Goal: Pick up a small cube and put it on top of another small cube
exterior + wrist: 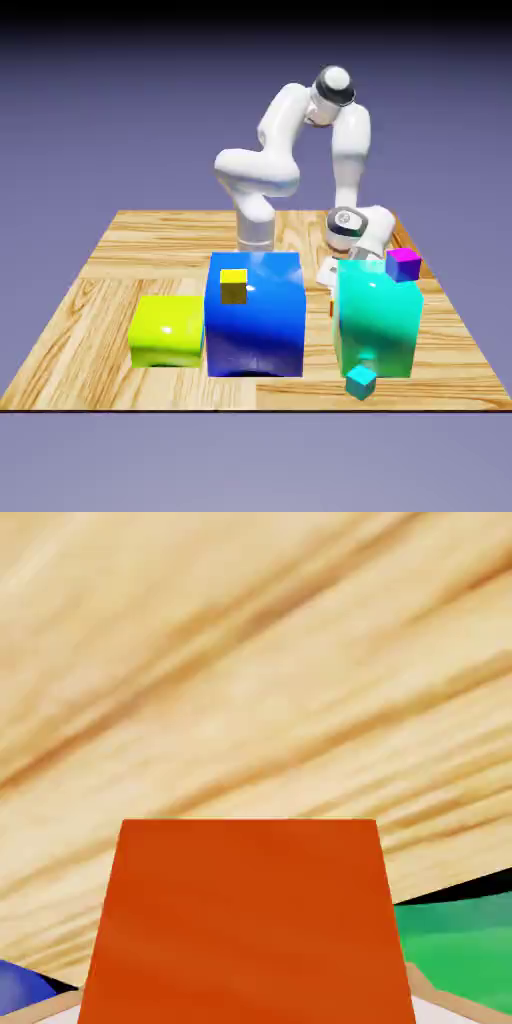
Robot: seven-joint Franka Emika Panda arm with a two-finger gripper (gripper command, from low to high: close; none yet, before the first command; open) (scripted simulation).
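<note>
Behind the teal block (pixel 377 325), my claw (pixel 246 1002) seems clenched on the orange cube (pixel 248 922), likely to carry it onto the magenta cube (pixel 403 265) atop that block.

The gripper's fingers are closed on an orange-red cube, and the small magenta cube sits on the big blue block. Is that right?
Not quite: the magenta cube is at the teal block, not the blue one, as the exterior view shows. The rest stands.
</note>
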